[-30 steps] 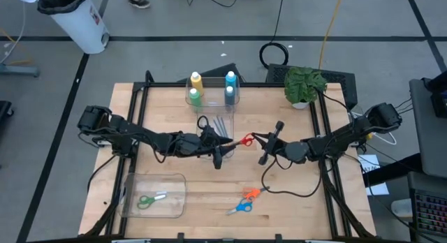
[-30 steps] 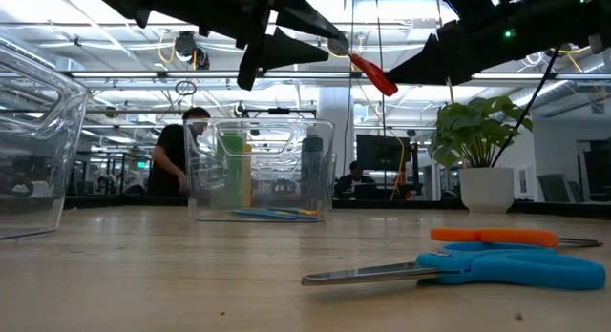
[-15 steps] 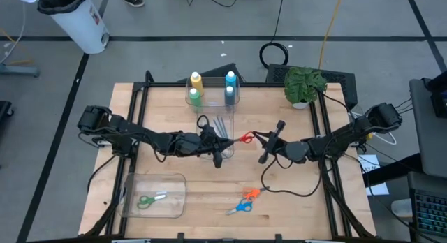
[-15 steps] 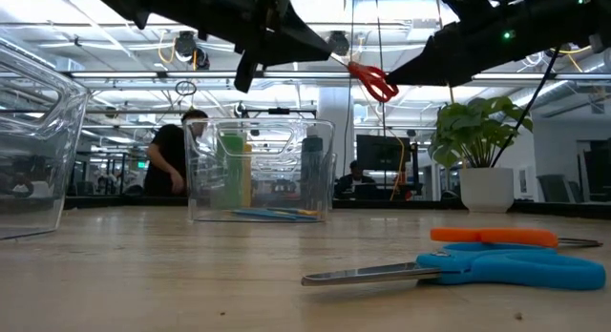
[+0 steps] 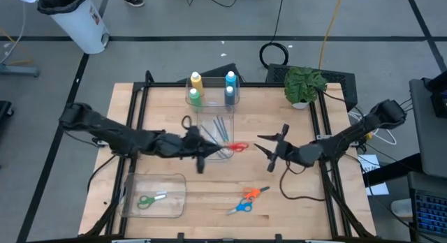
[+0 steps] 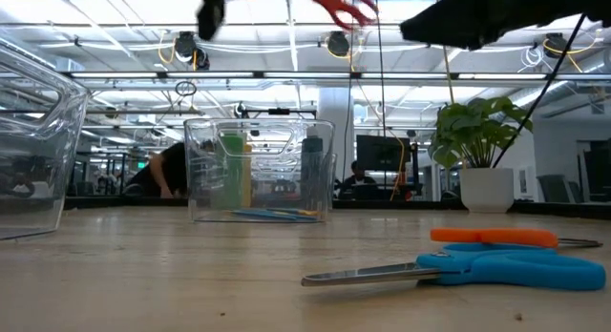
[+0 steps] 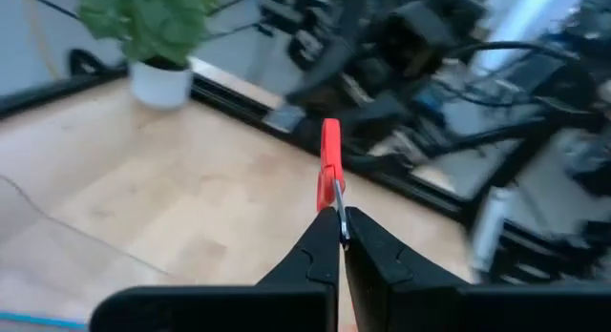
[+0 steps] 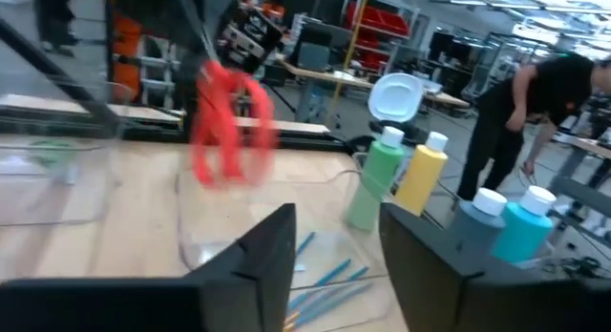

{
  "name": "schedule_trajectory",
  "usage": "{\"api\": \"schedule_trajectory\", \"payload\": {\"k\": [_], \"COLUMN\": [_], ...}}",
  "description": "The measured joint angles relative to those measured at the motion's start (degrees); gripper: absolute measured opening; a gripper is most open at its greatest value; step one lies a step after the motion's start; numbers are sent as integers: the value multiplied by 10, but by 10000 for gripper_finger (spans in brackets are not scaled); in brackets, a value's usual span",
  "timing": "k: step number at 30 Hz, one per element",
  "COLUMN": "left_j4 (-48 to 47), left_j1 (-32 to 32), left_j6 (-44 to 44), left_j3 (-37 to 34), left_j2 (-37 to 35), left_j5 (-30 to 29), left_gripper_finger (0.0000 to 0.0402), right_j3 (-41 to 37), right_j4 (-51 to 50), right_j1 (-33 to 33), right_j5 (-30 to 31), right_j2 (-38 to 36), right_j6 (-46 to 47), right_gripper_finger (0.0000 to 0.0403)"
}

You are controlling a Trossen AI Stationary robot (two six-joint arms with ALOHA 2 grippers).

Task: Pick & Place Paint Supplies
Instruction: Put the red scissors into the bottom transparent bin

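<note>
Left end effector point(image 5: 209, 148) we see clamped on red scissors point(image 5: 236, 146) above the table point(image 5: 293, 201); right end effector point(image 5: 269, 146) gapes empty.

high: overhead, straight down; low: tabletop level; wrists: close, forward; shared: red scissors point(image 5: 236, 146)

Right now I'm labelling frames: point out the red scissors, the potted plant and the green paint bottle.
red scissors point(image 5: 237, 146): high view, on the red handles.
potted plant point(image 5: 304, 83): high view, on the leaves.
green paint bottle point(image 8: 373, 181): right wrist view, on the green body below the white cap.
</note>
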Motion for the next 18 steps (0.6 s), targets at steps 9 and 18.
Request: {"api": "schedule_trajectory", "payload": {"k": [9, 18], "left_j4": [-214, -392], "left_j1": [-170, -385], "left_j6": [-40, -303], "left_j3": [1, 0], "left_j2": [-119, -175], "left_j5": [35, -42], "left_gripper_finger": [5, 4], "right_j3": [0, 0], "right_j4": [-58, -58], "right_j1": [29, 29], "right_j5": [1, 1], "right_j2": [-42, -42], "right_j6": [1, 3], "right_gripper_finger": [189, 176]}}
